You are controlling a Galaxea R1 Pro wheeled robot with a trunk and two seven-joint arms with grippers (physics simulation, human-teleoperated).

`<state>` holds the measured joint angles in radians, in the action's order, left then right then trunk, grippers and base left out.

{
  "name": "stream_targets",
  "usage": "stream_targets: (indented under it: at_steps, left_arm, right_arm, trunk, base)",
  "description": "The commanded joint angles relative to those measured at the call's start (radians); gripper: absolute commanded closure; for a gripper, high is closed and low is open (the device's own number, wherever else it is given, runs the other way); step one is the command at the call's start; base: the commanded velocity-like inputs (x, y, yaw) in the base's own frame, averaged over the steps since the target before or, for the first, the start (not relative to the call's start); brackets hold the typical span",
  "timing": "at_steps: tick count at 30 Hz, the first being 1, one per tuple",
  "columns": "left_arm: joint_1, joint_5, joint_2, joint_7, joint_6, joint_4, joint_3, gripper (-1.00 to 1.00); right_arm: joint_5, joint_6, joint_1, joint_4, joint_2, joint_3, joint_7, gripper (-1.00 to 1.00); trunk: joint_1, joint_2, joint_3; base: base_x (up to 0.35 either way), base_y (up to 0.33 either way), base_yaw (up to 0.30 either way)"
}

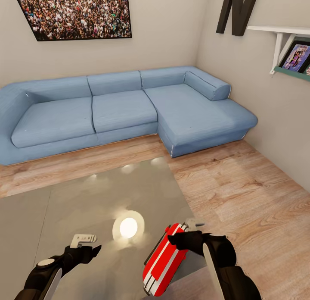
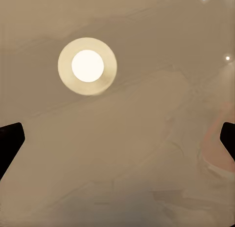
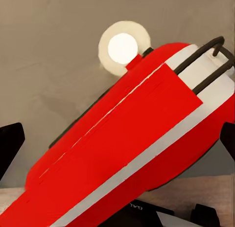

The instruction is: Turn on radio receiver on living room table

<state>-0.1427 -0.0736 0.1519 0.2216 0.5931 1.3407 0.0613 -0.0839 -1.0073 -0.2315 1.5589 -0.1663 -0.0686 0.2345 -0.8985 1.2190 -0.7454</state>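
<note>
A: Any text? Where's the radio [image 1: 164,261]?
B: A big black letter N [image 1: 236,10] on the beige wall. The radio is a glossy red box with rounded corners, white bands and a thin wire handle, tilted at the near right edge of the desk [image 1: 77,205].
A: Desk surface?
B: Glossy grey-taupe, mirrors a round ceiling light [image 1: 128,226].
A: End effectors?
B: Right end effector [image 1: 189,233] is at the radio's handle end; grip unclear, cannot tell. Left end effector [image 1: 86,244] hovers over bare desk, fingers spread wide, holding nothing.
A: Background?
B: Blue L-shaped sofa [image 1: 125,108], light wood floor [image 1: 241,196], crowd photo [image 1: 75,11].
</note>
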Motion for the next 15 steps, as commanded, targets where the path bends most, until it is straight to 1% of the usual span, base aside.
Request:
stream_targets:
  at_steps: [1,3,6,9,15]
  left_arm:
    - [0.000,0.000,0.001,0.000,0.000,0.000,0.000,-1.00]
    - [0.000,0.000,0.000,0.001,-0.001,0.000,0.000,-1.00]
    - [0.000,0.000,0.000,0.000,-0.001,0.000,0.000,-1.00]
    - [0.000,0.000,0.000,0.000,-0.001,0.000,0.000,-1.00]
    - [0.000,0.000,0.001,0.001,-0.001,0.000,0.000,-1.00]
  right_arm:
    - [-0.013,-0.001,-0.002,-0.001,-0.006,-0.004,-0.006,-1.00]
    - [-0.029,-0.003,-0.005,-0.003,-0.008,-0.008,-0.016,-1.00]
    - [-0.038,-0.003,-0.013,-0.015,-0.008,-0.010,-0.039,-1.00]
    - [-0.038,-0.004,-0.029,-0.033,-0.008,-0.010,-0.062,-1.00]
    - [-0.032,0.001,-0.036,-0.040,-0.008,-0.009,-0.090,-1.00]
  trunk:
    - [0.000,0.000,0.000]
    - [0.000,0.000,0.000]
    - [0.000,0.000,0.000]
    - [0.000,0.000,0.000]
    - [0.000,0.000,0.000]
  base:
    - [0.000,0.000,0.000]
    - [0.000,0.000,0.000]
    - [0.000,0.000,0.000]
    - [0.000,0.000,0.000]
    - [0.000,0.000,0.000]
